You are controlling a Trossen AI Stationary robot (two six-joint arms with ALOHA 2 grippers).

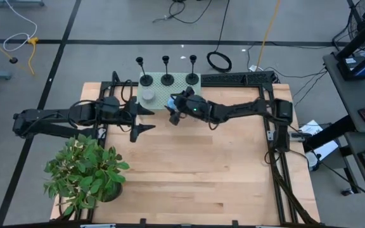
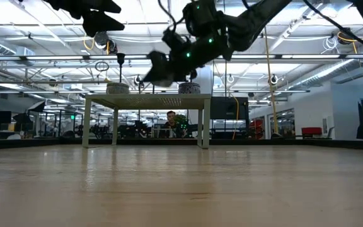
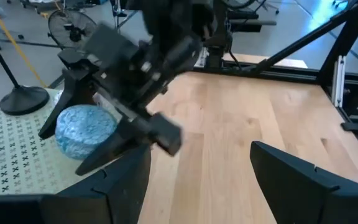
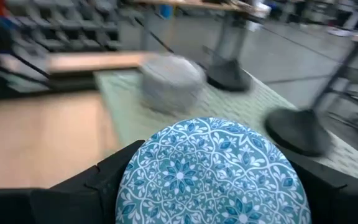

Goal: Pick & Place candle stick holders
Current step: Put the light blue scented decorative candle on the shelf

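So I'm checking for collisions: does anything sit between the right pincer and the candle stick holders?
Partly. The right pincer is itself shut on a blue patterned round object, and a grey round object sits on the mat before the candle stick holders.

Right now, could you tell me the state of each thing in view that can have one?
Candle stick holders: all three upright in a row on the mat's far edge.
Blue patterned candle: gripped between the right gripper's fingers.
Grey candle: resting on the mat, free.
Right gripper: shut on the blue candle.
Left gripper: open, empty, above the table.
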